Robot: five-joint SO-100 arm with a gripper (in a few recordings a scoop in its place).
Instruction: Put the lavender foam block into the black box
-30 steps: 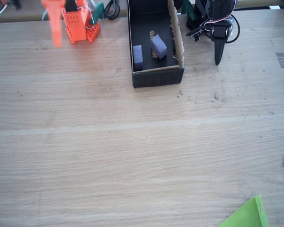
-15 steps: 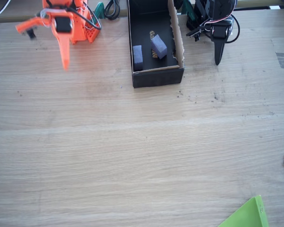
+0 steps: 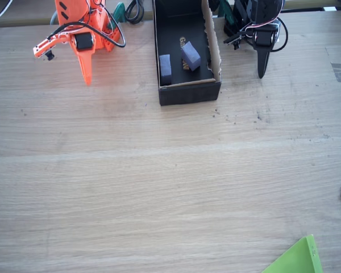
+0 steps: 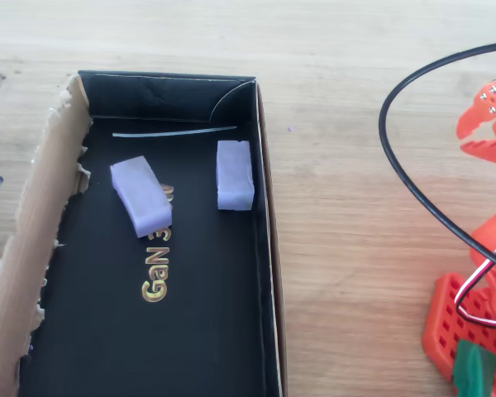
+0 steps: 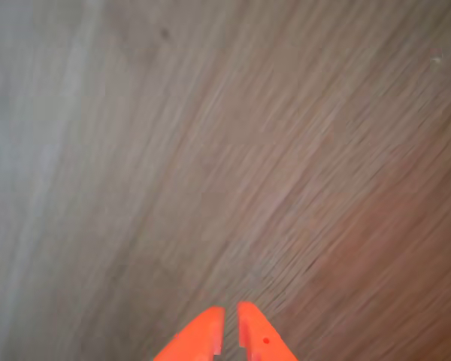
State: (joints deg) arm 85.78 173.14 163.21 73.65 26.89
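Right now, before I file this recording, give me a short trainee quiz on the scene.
1. True or false: the orange claw holds a foam block.
2. How many pale lavender foam blocks lie inside the rectangular black cardboard box?
3. In the fixed view, the claw hangs over the wooden table: A) left of the box, B) right of the box, C) inside the box.
Key: 1 false, its tips are together with nothing between them; 2 two; 3 A.

Wooden table [image 3: 159,187]: black box [image 3: 188,92], green sheet [image 3: 295,259].
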